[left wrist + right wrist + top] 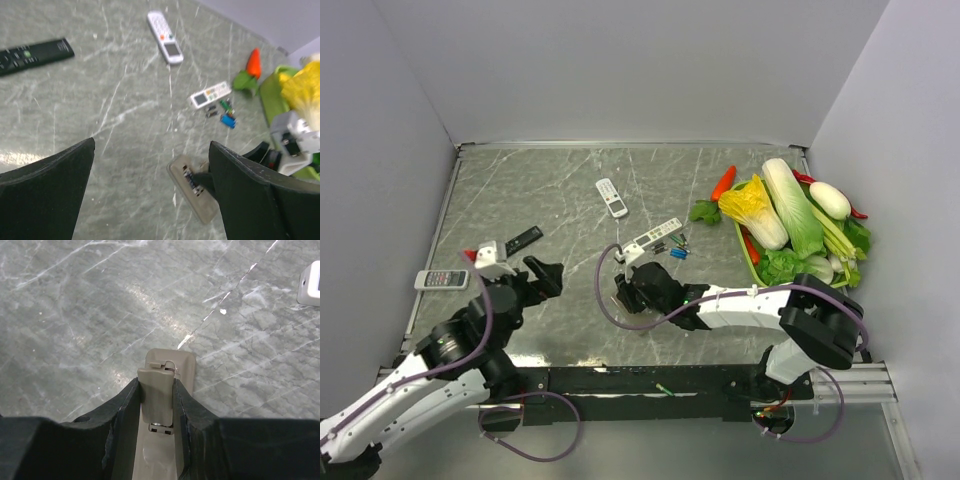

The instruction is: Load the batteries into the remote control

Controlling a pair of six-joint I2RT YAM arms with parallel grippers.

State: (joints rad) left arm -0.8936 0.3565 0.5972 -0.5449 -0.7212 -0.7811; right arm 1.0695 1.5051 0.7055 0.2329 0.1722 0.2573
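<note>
Grey-beige rectangular plastic remote control (186, 181) lies back-up near the middle of the dark marbled stone tabletop (550, 190), a little toward the near edge, its recessed bay facing up. The right end effector (156, 390) is narrowed, its black fingers (125, 410) pinching a grey-beige part at that bay; whether this is the cover or the body I cannot tell. The left end effector (150, 150) hangs to the left of it, spread wide and holding nothing. Small green, blue and dark cylindrical batteries (224, 114) lie loose farther back toward the right edge, just beside a small white remote with a display (210, 95).
</note>
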